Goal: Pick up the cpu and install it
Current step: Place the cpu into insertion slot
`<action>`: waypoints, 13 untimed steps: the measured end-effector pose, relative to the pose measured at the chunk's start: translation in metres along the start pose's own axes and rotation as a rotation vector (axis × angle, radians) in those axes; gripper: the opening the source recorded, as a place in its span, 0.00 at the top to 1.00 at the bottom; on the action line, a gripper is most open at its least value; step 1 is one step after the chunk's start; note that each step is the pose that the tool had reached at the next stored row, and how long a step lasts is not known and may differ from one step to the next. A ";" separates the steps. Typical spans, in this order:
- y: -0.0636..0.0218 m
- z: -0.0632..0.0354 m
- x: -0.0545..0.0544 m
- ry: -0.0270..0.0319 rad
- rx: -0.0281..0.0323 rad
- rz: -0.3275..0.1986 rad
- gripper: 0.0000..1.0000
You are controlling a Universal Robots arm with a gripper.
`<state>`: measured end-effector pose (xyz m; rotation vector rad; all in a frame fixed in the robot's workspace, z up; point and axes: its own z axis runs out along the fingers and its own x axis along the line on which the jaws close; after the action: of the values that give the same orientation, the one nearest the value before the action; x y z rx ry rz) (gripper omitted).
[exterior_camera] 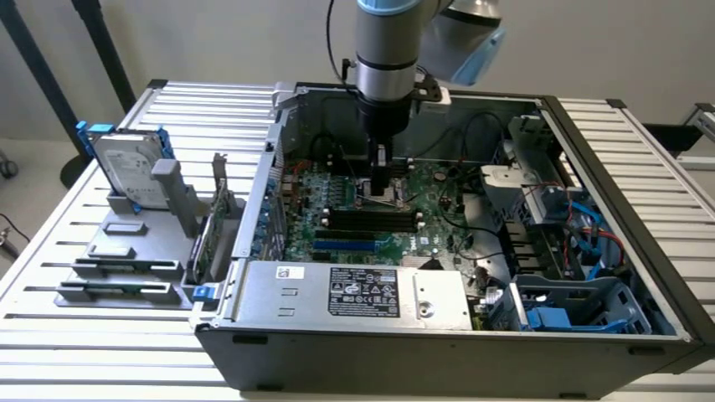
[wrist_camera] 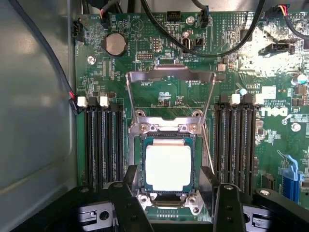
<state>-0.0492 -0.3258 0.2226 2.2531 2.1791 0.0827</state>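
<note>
The hand [wrist_camera: 169, 174] hangs released, fingers [wrist_camera: 130, 181] spread clear either side of the cpu [wrist_camera: 168, 166]. Directly beneath the hand, the cpu lies flat in the socket [wrist_camera: 167, 127], apparently seated. The load plate [wrist_camera: 170, 77] stands open beyond, leaving access.

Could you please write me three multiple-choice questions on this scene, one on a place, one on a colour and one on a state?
1. Where is the cpu?
A. lying in the socket of the green board
B. held high above the board
C. tipped on edge against the board

2. What colour are the rails of the hard drive?
A. red
B. blue
C. yellow

3. How is the gripper?
A. shut on the cpu
B. shut on nothing
C. open

Answers:
1 A: its silvery top lies flat, framed by the socket.
2 B: blue rails edge the upright drive.
3 C: its fingers stand apart, one on either side of the cpu.
</note>
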 end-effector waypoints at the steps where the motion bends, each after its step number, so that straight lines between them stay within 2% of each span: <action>1: -0.0030 -0.0015 0.000 0.0003 0.0000 0.000 0.38; 5: -0.0166 -0.0072 -0.001 0.0026 0.0001 0.000 0.40; 7: -0.0235 -0.0098 -0.001 0.0030 0.0001 0.000 0.53; 8: -0.0264 -0.0105 -0.002 0.0031 0.0001 0.000 0.53; 9: -0.0285 -0.0111 -0.002 0.0031 0.0001 0.000 0.59; 12: -0.0302 -0.0118 -0.002 0.0033 0.0002 0.000 0.76; 13: -0.0302 -0.0118 -0.002 0.0034 0.0001 0.000 0.76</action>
<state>-0.0799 -0.3270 0.2331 2.2548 2.1807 0.0865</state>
